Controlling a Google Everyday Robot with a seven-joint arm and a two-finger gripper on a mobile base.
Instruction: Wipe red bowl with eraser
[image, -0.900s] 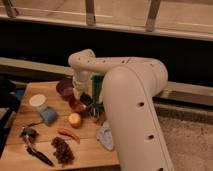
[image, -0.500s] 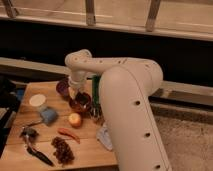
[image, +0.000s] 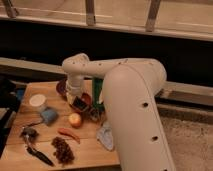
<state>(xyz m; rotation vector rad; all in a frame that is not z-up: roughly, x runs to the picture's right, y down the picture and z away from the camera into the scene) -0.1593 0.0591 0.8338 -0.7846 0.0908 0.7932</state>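
As my white arm (image: 125, 95) folds down across the wooden table (image: 90, 150), my gripper (image: 76, 99) hangs low at the table's far side, directly over the red bowl (image: 88, 104). A small dark block, apparently the eraser (image: 79, 104), shows at the gripper's tip against the inside of the bowl. Whether the gripper is clamped on it or spread apart, I cannot tell from this angle.

The bowl looks light, rigid and glossy, so I judge it would skate across the wood under a hard sideways push. Gentle downward pressure and short strokes seem the safer way to wipe it. The eraser looks stiff and grippy, and is best taken by its long sides, leaving one flat face free to rub.

The spot is crowded. A darker purple bowl (image: 62, 88) sits just beyond the gripper to its left, close to the red one, and a green tray lies just to the gripper's right, where I judge a wide stroke could knock it. Nearer the camera lie a pale cloth (image: 106, 136), a white cup (image: 37, 101), a blue object (image: 49, 116) and a brownish cluster (image: 62, 149). An orange fruit (image: 75, 119) sits just in front of the red bowl, and a black-handled tool (image: 39, 154) and a red chilli (image: 68, 134) lie well apart from the gripper.
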